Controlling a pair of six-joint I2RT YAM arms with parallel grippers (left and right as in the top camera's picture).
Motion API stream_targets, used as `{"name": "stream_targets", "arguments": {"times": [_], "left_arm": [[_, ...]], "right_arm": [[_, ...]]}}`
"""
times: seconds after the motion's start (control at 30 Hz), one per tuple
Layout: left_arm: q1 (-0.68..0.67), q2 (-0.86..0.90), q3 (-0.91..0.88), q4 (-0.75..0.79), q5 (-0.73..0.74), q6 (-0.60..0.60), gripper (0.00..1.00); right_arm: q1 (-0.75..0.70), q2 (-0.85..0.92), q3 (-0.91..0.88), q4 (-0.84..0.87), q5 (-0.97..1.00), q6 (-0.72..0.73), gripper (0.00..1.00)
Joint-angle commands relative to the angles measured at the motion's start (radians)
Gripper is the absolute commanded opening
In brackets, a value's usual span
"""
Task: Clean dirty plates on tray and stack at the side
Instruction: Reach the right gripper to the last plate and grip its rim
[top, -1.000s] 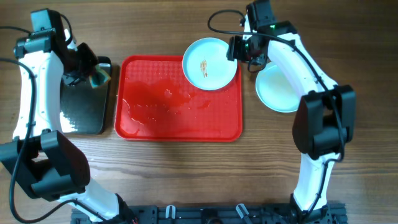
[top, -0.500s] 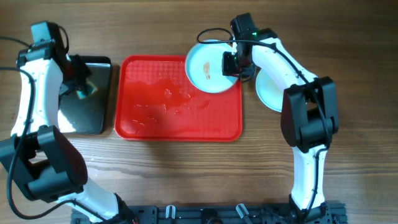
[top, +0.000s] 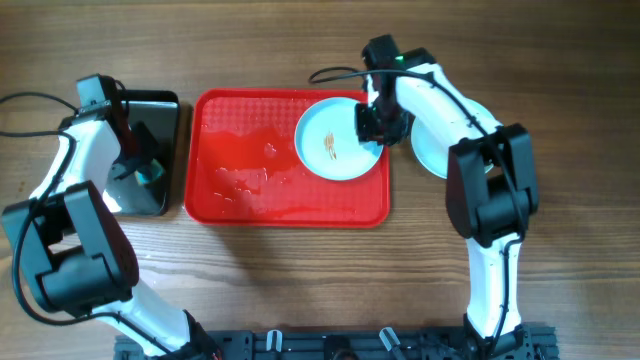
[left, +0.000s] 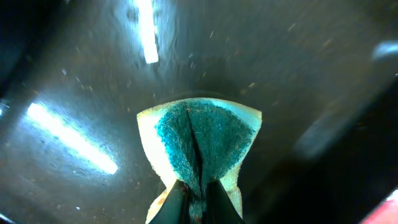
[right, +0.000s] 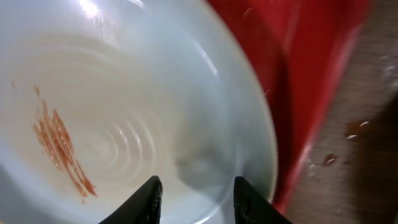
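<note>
A pale mint plate (top: 330, 145) with a brown smear (right: 62, 149) lies on the red tray (top: 250, 190) at its far right corner. My right gripper (top: 372, 122) grips the plate's right rim; the plate (right: 124, 93) fills the right wrist view. Another pale plate (top: 430, 155) lies on the table right of the tray, partly hidden by my right arm. My left gripper (top: 148, 172) is shut on a green and yellow sponge (left: 199, 134) just over the black tray (left: 93, 74).
The glossy black tray (top: 150, 200) lies left of the red tray. Wet streaks cover the red tray's middle. The red tray's rim (right: 298, 74) and wet wooden table (right: 360, 155) show right of the plate. A rail runs along the table's front edge.
The smeared plate moved from overhanging the tray's far edge to fully inside the tray, my right gripper moving with it. My left gripper with the sponge came down over the black tray.
</note>
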Motion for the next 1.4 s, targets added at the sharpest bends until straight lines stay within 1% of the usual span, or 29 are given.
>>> {"name": "stream_targets", "arguments": {"times": [0.0, 0.23, 0.4, 0.5, 0.63, 0.7, 0.83, 0.9, 1.1, 1.2, 1.27, 1.37], "left_arm": [[0.009, 0.045, -0.024, 0.003, -0.019, 0.012, 0.04], [0.009, 0.085, -0.024, 0.013, -0.015, 0.012, 0.04], [0.009, 0.117, -0.024, 0.029, 0.021, 0.012, 0.04], [0.009, 0.117, -0.024, 0.036, 0.05, 0.012, 0.04], [0.009, 0.117, -0.024, 0.051, 0.056, 0.013, 0.04], [0.009, 0.117, -0.024, 0.056, 0.056, 0.013, 0.04], [0.009, 0.117, -0.024, 0.079, 0.106, 0.021, 0.04], [0.009, 0.117, -0.024, 0.089, 0.124, 0.021, 0.04], [0.009, 0.117, -0.024, 0.094, 0.131, 0.021, 0.04], [0.009, 0.117, -0.024, 0.094, 0.131, 0.021, 0.04], [0.009, 0.117, -0.024, 0.096, 0.131, 0.021, 0.04], [0.009, 0.117, -0.024, 0.096, 0.131, 0.021, 0.04]], "right_arm": [[0.064, 0.009, 0.0, -0.03, 0.003, -0.045, 0.39], [0.192, 0.009, 0.001, -0.071, 0.003, -0.054, 0.39], [0.218, 0.009, 0.023, -0.079, -0.001, -0.061, 0.39], [0.187, -0.002, 0.08, -0.088, -0.061, -0.052, 0.39], [0.085, -0.055, 0.198, -0.136, -0.085, -0.06, 0.4], [0.024, -0.089, 0.208, -0.146, -0.083, -0.114, 0.45], [-0.065, -0.086, 0.182, -0.16, -0.031, -0.221, 0.48], [-0.08, -0.084, 0.137, -0.121, -0.027, -0.265, 0.48], [-0.077, -0.084, 0.013, 0.042, -0.024, -0.319, 0.46], [-0.077, -0.084, -0.026, 0.1, -0.066, -0.371, 0.46], [-0.073, -0.084, -0.051, 0.142, -0.066, -0.369, 0.43], [-0.064, -0.083, -0.089, 0.188, -0.066, -0.366, 0.42]]}}
